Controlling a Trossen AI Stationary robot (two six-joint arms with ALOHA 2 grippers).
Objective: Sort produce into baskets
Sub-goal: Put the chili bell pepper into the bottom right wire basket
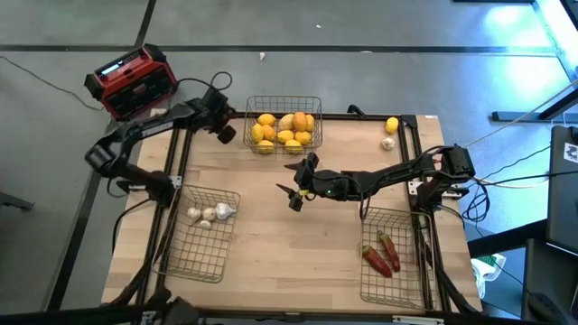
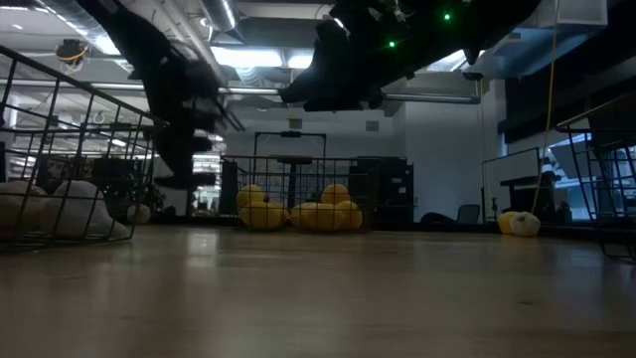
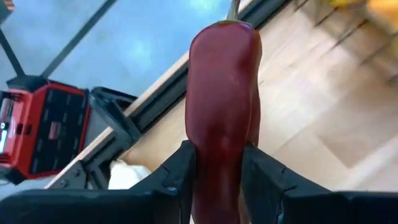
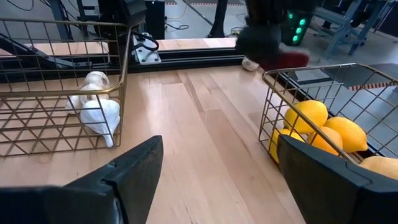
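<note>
Fingers (image 3: 217, 180) pinch a smooth, glossy, elongated red chili (image 3: 222, 106).

A red-and-black box (image 1: 132, 81) sits on the grey floor (image 1: 361, 27) beyond the table (image 1: 289, 262).

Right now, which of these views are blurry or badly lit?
Low view: dim, both arms dark silhouettes against bright ceiling lights. Left wrist view: the chili in the left gripper is close, background soft and streaked. Right wrist view: the other arm is smeared, the garlic and lemons sharp.
</note>
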